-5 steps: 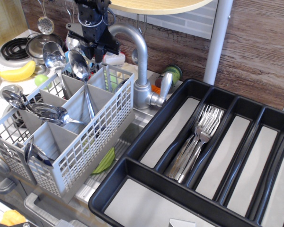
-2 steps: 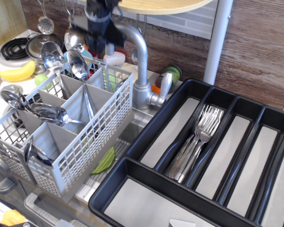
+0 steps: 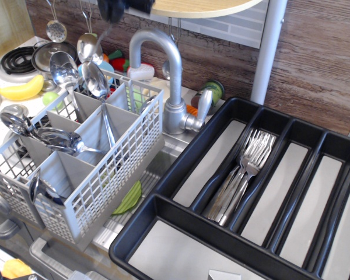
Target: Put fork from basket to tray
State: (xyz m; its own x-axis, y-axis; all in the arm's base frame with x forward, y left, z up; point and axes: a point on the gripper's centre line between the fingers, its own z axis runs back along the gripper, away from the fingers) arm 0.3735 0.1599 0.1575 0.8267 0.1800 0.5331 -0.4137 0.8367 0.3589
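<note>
Under the top edge, above the light grey lattice plastic basket: blurred thin streak, probably the slim silver metal fork | dark gripper has risen almost out of view; grip cannot be told | large black plastic tray unchanged; transfer probably next

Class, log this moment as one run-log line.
gripper: top edge, blurred, state unclear | basket: spoons | tray: forks bunched

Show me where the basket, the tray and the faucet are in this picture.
basket [image 3: 114, 175]: main camera view, on its lattice side wall.
tray [image 3: 163, 211]: main camera view, on its black front divider rim.
faucet [image 3: 174, 70]: main camera view, on its curved neck.
</note>
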